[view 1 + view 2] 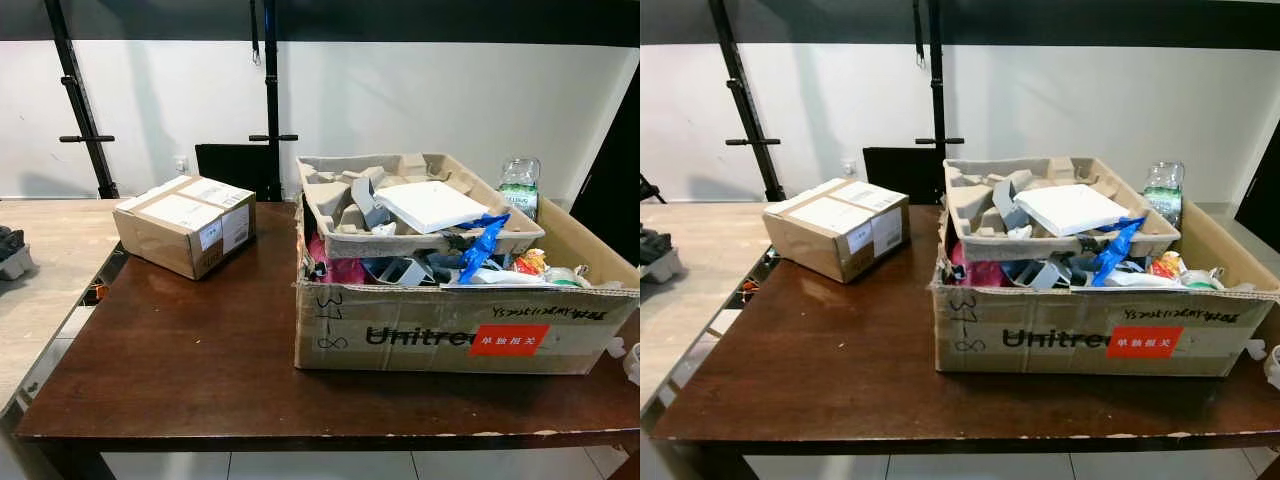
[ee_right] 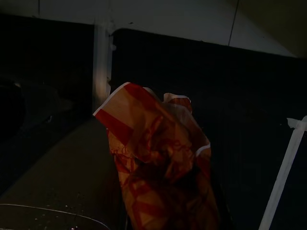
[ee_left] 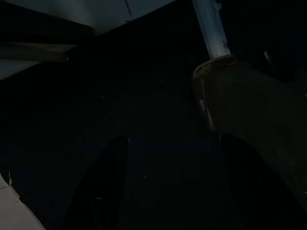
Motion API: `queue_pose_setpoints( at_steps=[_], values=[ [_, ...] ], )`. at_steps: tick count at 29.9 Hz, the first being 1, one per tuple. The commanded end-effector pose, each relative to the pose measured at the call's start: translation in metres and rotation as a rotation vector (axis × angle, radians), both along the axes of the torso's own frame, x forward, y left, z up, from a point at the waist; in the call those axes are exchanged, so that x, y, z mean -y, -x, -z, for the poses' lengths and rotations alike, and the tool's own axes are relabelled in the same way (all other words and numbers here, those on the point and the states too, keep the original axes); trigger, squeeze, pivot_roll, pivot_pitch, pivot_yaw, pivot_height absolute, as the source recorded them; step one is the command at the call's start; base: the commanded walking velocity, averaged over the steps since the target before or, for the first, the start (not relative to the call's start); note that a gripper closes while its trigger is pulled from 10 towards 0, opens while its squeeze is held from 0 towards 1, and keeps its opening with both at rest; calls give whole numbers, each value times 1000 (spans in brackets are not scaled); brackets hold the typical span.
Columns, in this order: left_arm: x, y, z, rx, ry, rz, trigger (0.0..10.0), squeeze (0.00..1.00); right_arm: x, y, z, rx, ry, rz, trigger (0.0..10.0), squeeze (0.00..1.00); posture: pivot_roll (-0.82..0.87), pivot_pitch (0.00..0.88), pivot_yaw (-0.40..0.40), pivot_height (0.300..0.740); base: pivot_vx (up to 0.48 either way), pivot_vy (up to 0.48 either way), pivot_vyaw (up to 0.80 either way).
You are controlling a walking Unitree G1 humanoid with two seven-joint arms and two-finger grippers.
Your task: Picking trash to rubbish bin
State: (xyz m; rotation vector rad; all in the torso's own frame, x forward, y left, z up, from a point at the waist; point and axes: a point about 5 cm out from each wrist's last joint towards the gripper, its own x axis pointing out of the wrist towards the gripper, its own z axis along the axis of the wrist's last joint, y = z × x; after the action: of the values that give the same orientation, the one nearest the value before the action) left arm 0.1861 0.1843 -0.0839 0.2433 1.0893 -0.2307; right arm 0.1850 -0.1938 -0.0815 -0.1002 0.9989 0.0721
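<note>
Holding a crumpled red-and-orange wrapper point(image 2: 160, 167), my right gripper point(image 2: 168, 211) has its fingers clamped on it somewhere dark. My left gripper point(image 3: 168, 191) hangs in shade with fingers spread. Ahead, a trash-filled cardboard box point(image 1: 450, 335) sits on the brown table point(image 1: 180, 360) beside a small sealed carton point(image 1: 185, 225).

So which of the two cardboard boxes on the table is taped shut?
The small brown cardboard box on the left of the dark wooden table is sealed, with labels on top. The big printed cardboard box is open and full of trash.
</note>
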Motion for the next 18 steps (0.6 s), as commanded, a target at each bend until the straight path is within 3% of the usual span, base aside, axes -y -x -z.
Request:
queue_pose_setpoints(
  at_steps=[1, 13, 18],
  values=[
    [-6, 7, 3, -22, -6, -14, 10000, 0, 2, 7, 3, -30, -1, 21, 10000, 0, -89, 143, -5, 740, 0, 0, 0],
    [-4, 6, 3, 9, 13, -102, 10000, 0, 1, 9, 5, -56, 28, -10, 10000, 0, -66, 145, -36, 740, 0, 0, 0],
    [-5, 10, 4, -11, -25, -47, 10000, 0, 3, 7, 5, -57, 73, 8, 10000, 0, -57, 135, -41, 740, 0, 0, 0]
  ],
)
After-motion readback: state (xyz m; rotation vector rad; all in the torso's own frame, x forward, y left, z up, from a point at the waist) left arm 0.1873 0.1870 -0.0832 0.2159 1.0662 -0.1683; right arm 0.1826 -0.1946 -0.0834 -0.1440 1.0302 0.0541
